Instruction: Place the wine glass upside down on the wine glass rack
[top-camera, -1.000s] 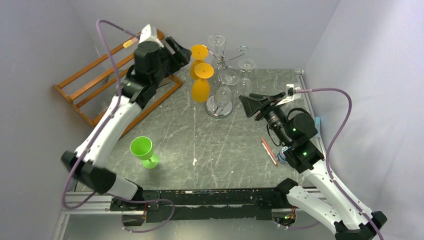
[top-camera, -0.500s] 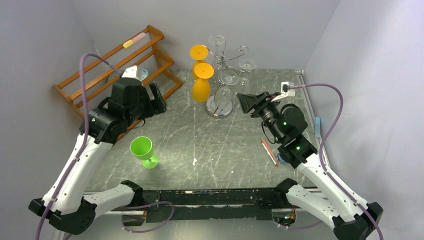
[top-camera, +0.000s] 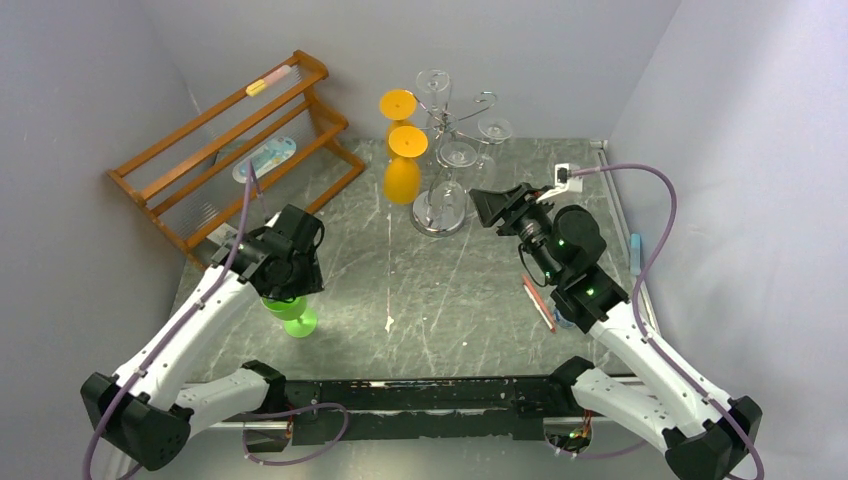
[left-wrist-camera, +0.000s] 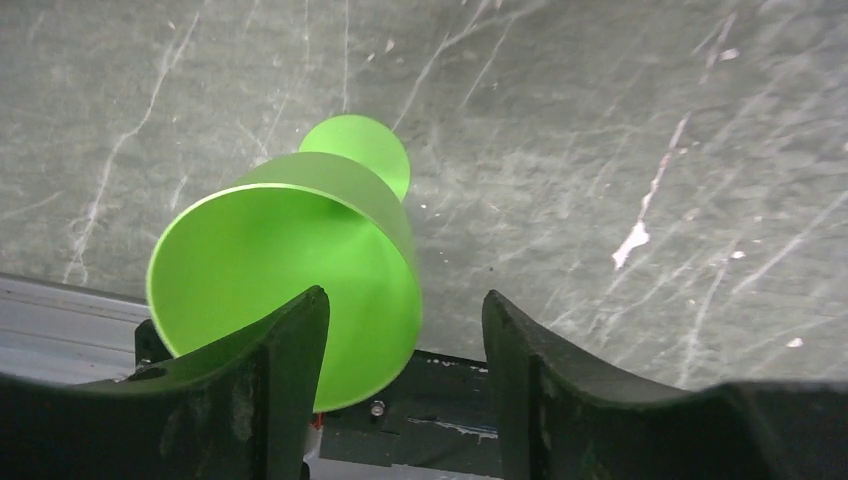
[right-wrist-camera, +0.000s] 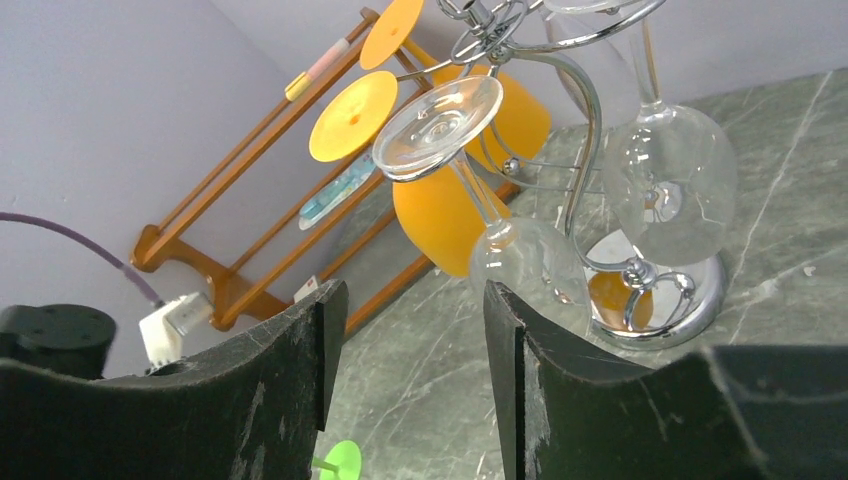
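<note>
Top external view: green glass yet to leave the bench

Over on the left, the left end effector (top-camera: 285, 280) hangs right over the green wine glass (top-camera: 298, 320), fingers spread either side of one wall of the bowl, not pinching it. That glass stands upright on the bench (top-camera: 450, 290), well apart from the silver wine glass rack (top-camera: 425, 222). The rack carries orange glasses (top-camera: 402, 178) and clear glasses (top-camera: 458, 155), bowls down. The right end effector (top-camera: 487, 203) sits beside it, spread, empty. Grab, flip and hang are all left, I'd say.
</note>
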